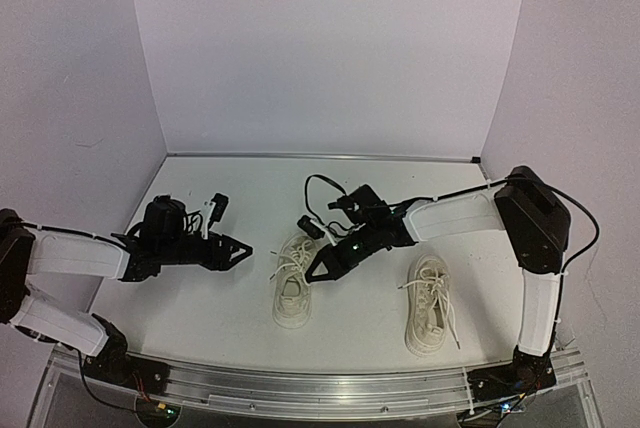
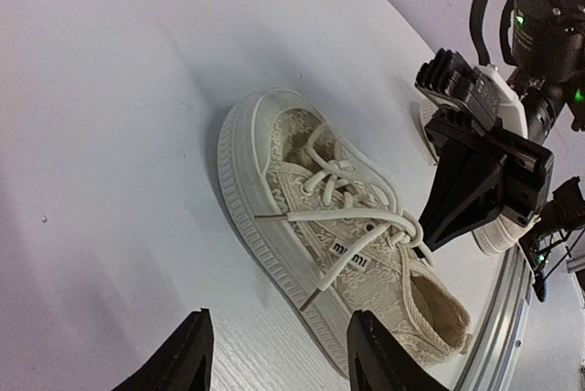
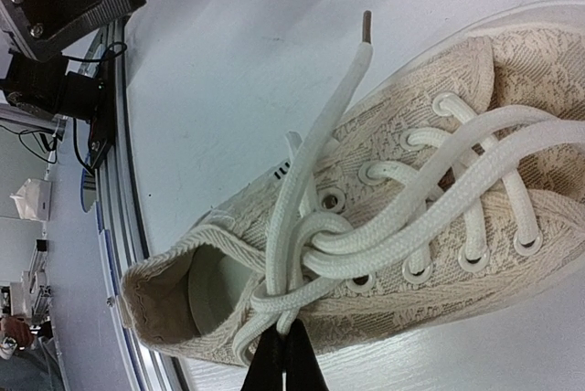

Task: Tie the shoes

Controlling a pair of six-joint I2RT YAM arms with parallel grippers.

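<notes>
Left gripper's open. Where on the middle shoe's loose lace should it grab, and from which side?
Probably the lace just behind its loose tip, where it pokes past the sole. Come in from the left gripper's own side: the tip points that way, and the right gripper pinches the lace by the knot.

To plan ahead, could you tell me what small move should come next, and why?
Probably ease the open left gripper forward onto the free lace end draped over the side of the shoe, since the shut right gripper pinches the other lace.
</notes>
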